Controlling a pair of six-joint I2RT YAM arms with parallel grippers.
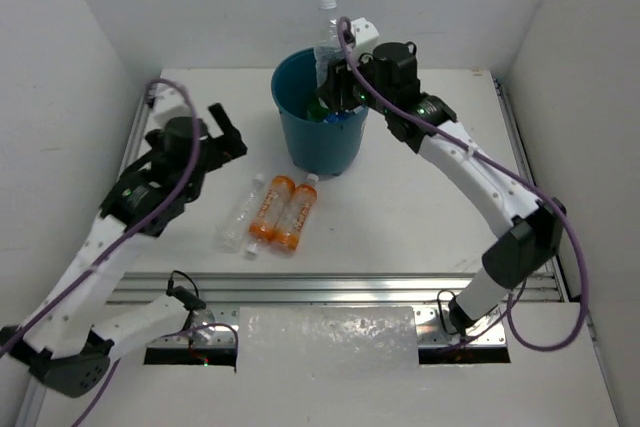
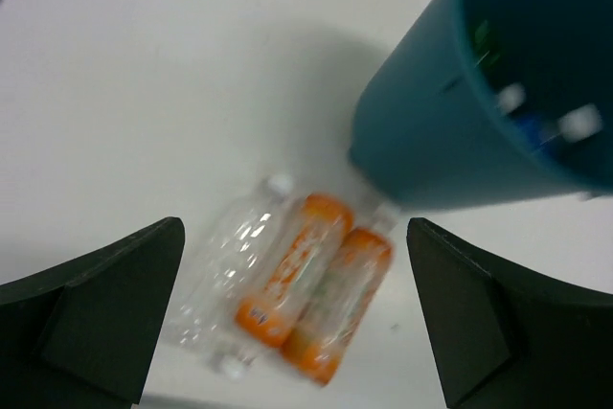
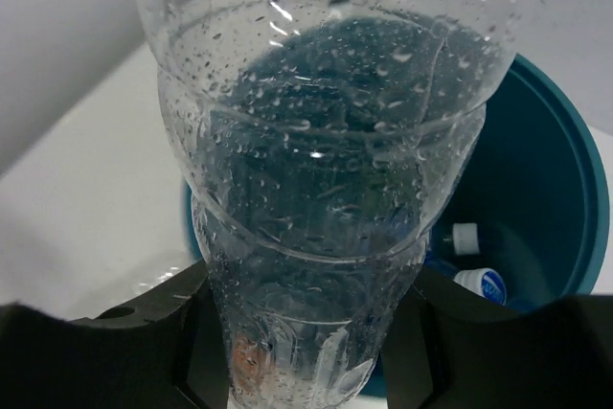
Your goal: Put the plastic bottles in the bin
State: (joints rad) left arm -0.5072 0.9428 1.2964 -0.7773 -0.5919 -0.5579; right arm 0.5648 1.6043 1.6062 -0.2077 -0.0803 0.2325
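Lying side by side on the white worktop (image 1: 420, 207), a little in from its near edge and left of its middle, are three small white-capped drink bottles. The clear plastic bottle (image 1: 238, 217) on the left touches the first orange bottle (image 1: 269, 209), which in turn touches the second orange bottle (image 1: 296, 213).

Just beyond them, toward the left edge, the left gripper (image 1: 228, 132) hangs above the worktop with its jaws spread wide and nothing between them. Its wrist view looks down on the three lying bottles.

Farther back, near the middle of the far edge, the round teal-blue plastic bin (image 1: 300, 137) stands upright. The second orange bottle's capped end lies close to its base. Inside the bin a green bottle (image 1: 318, 107) and two white caps (image 3: 465, 237) show among blue labels.

Over the bin's far rim the right gripper (image 1: 338, 85) is clamped partway closed on a droplet-covered clear bottle (image 3: 316, 141). It holds the bottle upright, cap up, with the lower end above the bin's opening.
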